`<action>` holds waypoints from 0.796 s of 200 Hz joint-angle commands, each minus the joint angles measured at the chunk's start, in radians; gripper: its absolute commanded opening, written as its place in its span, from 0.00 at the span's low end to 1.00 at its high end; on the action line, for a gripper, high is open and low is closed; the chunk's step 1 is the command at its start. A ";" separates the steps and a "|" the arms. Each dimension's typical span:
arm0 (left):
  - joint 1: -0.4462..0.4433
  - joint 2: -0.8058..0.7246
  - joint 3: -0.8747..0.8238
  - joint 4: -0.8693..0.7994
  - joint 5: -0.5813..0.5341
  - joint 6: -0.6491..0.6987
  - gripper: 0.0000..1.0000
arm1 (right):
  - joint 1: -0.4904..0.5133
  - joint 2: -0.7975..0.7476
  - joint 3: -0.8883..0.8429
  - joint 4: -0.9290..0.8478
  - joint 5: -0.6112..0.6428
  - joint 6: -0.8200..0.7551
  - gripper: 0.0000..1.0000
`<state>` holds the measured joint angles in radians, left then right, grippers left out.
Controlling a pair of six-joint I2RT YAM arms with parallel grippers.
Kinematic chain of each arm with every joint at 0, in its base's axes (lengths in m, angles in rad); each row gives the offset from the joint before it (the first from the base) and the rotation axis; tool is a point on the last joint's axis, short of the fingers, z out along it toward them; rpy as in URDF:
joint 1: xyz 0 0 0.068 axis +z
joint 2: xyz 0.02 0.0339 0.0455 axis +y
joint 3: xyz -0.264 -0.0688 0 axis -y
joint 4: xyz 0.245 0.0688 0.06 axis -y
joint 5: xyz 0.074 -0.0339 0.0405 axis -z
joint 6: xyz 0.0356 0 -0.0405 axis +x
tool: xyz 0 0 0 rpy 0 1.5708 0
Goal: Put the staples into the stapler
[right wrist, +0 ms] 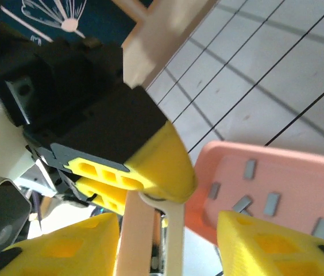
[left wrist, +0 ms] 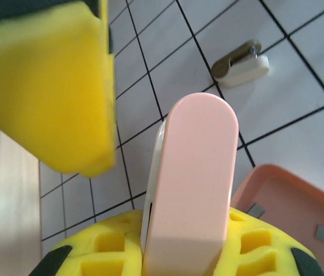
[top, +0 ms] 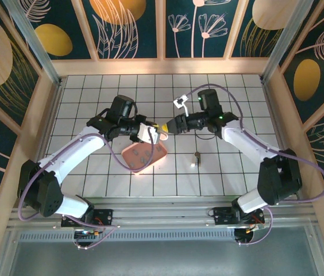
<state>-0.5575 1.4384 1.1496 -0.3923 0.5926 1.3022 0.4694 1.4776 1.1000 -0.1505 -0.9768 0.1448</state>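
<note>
Smooth matt pink plastic stapler (left wrist: 193, 184)

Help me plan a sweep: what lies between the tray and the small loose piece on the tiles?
Nothing. In the top view the stretch between the tray and the loose piece is bare white tile.

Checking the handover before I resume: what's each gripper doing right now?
Left gripper: shut on the stapler.
Right gripper: open, its fingers either side of the stapler's end.
</note>
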 commanded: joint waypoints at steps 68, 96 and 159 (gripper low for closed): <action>0.046 -0.042 -0.129 0.192 0.315 -0.365 0.00 | -0.051 -0.450 -0.472 0.582 0.196 -0.418 0.54; 0.048 -0.043 -0.134 0.205 0.350 -0.397 0.00 | -0.002 -0.469 -0.448 0.429 0.260 -0.658 0.54; 0.048 -0.042 -0.129 0.206 0.372 -0.402 0.00 | 0.120 -0.380 -0.411 0.438 0.335 -0.762 0.56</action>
<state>-0.5121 1.4220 1.0206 -0.2115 0.9085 0.9180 0.5735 1.0740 0.6563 0.2584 -0.6720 -0.5507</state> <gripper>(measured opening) 0.201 0.562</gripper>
